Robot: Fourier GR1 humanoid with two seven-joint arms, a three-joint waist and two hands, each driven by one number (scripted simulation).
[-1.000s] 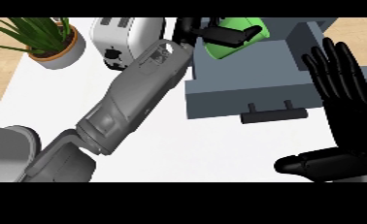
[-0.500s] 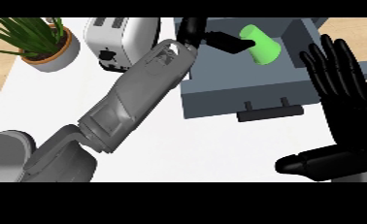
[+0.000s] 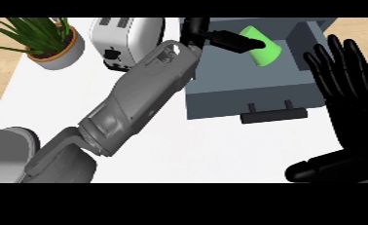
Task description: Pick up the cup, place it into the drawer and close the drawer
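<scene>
The green cup (image 3: 262, 49) lies tilted inside the open grey drawer (image 3: 244, 97), toward its back. My left forearm reaches diagonally from the lower left to the drawer's back left corner. My left hand (image 3: 206, 33) is there with its fingers (image 3: 233, 42) stretched out straight, their tips over the cup's left edge and not curled round it. My right hand (image 3: 343, 90) rests open at the right edge, fingers up, beside the drawer's right side. The drawer's dark handle (image 3: 274, 115) faces me.
A white toaster (image 3: 128, 40) stands at the back, left of the drawer. A potted plant (image 3: 50, 48) sits at the back left corner. A grey rounded object (image 3: 14, 147) shows at the lower left edge.
The cup has moved right and down into the drawer and tipped over. My left hand's fingers have uncurled from it. The right hand has stayed in place.
</scene>
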